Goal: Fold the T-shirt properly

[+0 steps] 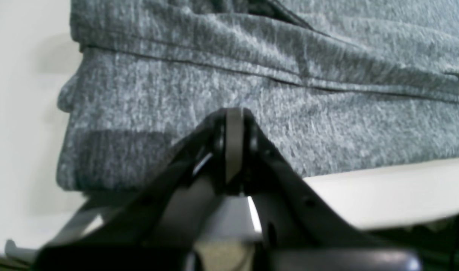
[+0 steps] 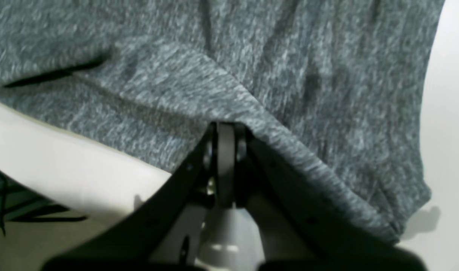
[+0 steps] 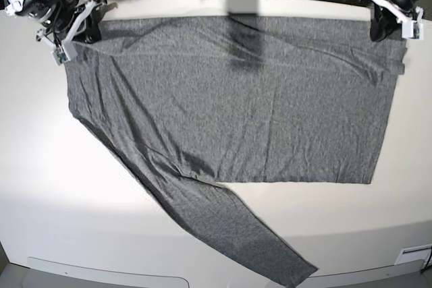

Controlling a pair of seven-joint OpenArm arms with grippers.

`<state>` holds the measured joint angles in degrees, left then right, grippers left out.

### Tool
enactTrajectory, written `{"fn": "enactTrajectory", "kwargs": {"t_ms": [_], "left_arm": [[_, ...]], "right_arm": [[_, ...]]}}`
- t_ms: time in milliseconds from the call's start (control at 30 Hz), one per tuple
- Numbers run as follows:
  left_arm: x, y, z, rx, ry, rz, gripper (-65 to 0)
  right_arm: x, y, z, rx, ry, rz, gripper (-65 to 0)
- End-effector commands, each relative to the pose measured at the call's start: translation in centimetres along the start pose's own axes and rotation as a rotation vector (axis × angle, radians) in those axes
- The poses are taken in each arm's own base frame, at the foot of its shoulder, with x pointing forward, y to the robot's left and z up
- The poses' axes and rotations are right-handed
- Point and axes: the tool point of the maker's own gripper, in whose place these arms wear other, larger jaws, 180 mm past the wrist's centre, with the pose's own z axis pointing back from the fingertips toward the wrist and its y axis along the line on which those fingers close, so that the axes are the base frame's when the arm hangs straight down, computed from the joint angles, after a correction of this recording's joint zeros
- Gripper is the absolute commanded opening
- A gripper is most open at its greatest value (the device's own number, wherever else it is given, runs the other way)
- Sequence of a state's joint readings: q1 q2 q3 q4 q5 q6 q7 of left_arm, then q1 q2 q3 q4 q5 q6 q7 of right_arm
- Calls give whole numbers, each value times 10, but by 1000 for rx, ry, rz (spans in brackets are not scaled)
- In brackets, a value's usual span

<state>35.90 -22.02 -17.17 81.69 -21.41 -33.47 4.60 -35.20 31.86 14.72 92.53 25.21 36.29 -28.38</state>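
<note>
The T-shirt (image 3: 243,99), a dark heathered grey knit, is spread flat over the far half of a white table (image 3: 67,214). Its body is laid out as a wide rectangle, and one long sleeve (image 3: 223,224) is stretched diagonally from the body toward the near edge of the table, where its cuff is seen close to the rim. A faint darker band is visible across the cloth near the far edge.

At the far corner on the left of the base view, the right gripper (image 3: 81,28) is seen at the edge of the cloth. In the right wrist view its jaws are pressed together, and a raised ridge of the fabric (image 2: 229,113) is met at their tip; the cloth appears pinched there.

At the opposite far corner the left gripper (image 3: 385,21) is placed at the shirt's edge. In the left wrist view its jaws are likewise closed, with the tip set against the grey fabric (image 1: 233,90), below a stitched hem line (image 1: 199,64). Whether cloth is actually clamped there cannot be told.
</note>
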Motion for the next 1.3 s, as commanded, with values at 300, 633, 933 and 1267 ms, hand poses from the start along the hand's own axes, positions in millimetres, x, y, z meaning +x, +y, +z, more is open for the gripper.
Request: {"fn": "enactTrajectory", "kwargs": {"t_ms": [300, 633, 933, 1267], "left_arm": [[22, -2, 28, 18, 2, -108, -650], [104, 20, 35, 98, -195, -202, -650], [151, 28, 25, 125, -304, -231, -635], [209, 43, -13, 131, -303, -241, -460]], "right_arm": [[-15, -19, 16, -94, 33, -38, -650], [20, -9, 25, -92, -21, 43, -650], [71, -4, 50, -132, -129, 150, -650], [125, -13, 55, -152, -302, 162, -303]]}}
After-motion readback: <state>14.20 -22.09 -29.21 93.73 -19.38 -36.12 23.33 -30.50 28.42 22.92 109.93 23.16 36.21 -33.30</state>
